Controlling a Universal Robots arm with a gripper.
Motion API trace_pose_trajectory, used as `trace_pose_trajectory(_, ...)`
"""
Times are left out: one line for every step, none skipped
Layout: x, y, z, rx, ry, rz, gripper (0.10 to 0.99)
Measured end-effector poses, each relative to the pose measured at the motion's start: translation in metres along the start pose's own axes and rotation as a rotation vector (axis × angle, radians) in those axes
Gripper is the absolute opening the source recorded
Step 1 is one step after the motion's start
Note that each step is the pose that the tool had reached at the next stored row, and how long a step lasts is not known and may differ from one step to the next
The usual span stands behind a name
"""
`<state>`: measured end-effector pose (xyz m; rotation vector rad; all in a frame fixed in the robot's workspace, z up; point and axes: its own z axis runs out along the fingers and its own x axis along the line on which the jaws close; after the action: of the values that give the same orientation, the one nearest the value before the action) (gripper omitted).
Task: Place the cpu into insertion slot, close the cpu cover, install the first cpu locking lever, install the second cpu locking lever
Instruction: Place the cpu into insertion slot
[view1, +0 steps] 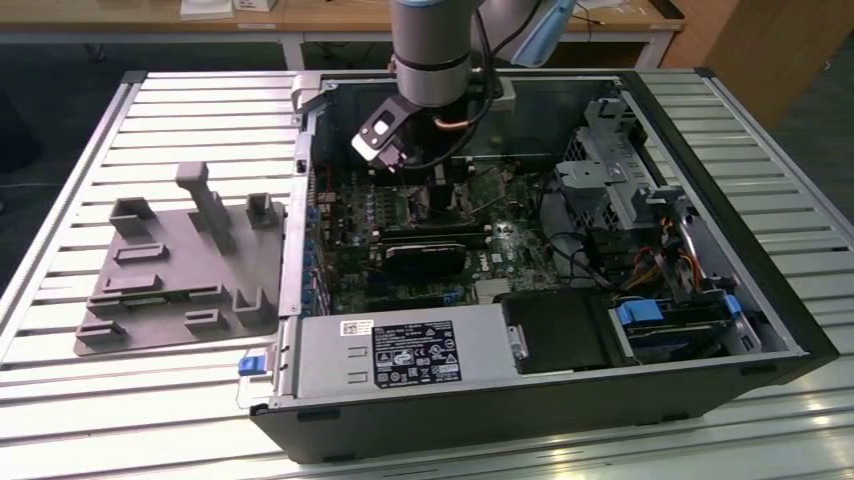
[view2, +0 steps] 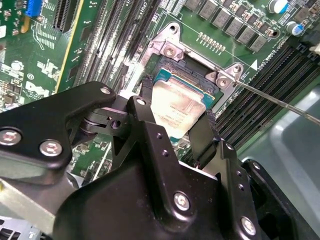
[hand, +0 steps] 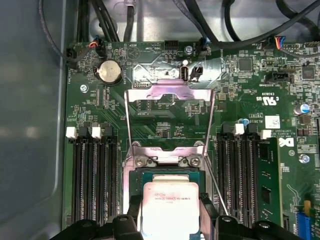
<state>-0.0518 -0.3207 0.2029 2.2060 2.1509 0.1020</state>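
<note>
Exterior view: the open computer case (view1: 747, 300) lies on the slatted worktop (view1: 160, 110), and the arm (view1: 430, 50) enters from twelve o'clock. In the first wrist view the cover (hand: 170, 94) stands raised, leaving the slot (hand: 134, 185) free. The claw (view2: 176, 111) is closed on the cpu (view2: 175, 97) by opposite edges over that slot. Its fingers hide whether the chip is seated.

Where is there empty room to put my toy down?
The table is bare on three sides of the grey fixture, at the exterior view's left of the computer case. Inside the case it's crowded: cables, boards, the gripper holding the cpu.
</note>
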Motion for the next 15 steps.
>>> trace_pose_trajectory(0.0003,-0.0001,0.0007,0.000,-0.0001,0.000,0.537)
trace_pose_trajectory(0.0005,-0.0002,0.0015,0.000,-0.0001,0.000,0.537)
trace_pose_trajectory(0.0007,-0.0003,0.0022,0.000,0.0000,0.000,0.537)
trace_pose_trajectory(0.0008,-0.0004,0.0030,0.000,0.0000,0.000,0.537)
trace_pose_trajectory(0.0009,-0.0005,0.0037,0.000,0.0000,0.000,0.537)
trace_pose_trajectory(0.0010,-0.0006,0.0043,0.000,0.0000,0.000,0.537)
trace_pose_trajectory(0.0010,-0.0007,0.0048,0.000,0.0000,0.000,0.537)
trace_pose_trajectory(0.0010,-0.0007,0.0053,0.000,0.0000,0.000,0.537)
trace_pose_trajectory(0.0010,-0.0010,0.0056,0.000,-0.0002,0.000,0.537)
trace_pose_trajectory(0.0010,-0.0013,0.0060,0.000,-0.0001,0.000,0.537)
trace_pose_trajectory(0.0010,-0.0016,0.0063,0.000,-0.0002,0.000,0.537)
trace_pose_trajectory(0.0010,-0.0019,0.0066,0.000,0.0000,0.000,0.537)
trace_pose_trajectory(0.0011,-0.0022,0.0069,0.000,0.0000,0.000,0.537)
trace_pose_trajectory(0.0012,-0.0022,0.0071,0.000,-0.0002,0.000,0.537)
trace_pose_trajectory(0.0013,-0.0023,0.0075,0.000,0.0000,0.000,0.537)
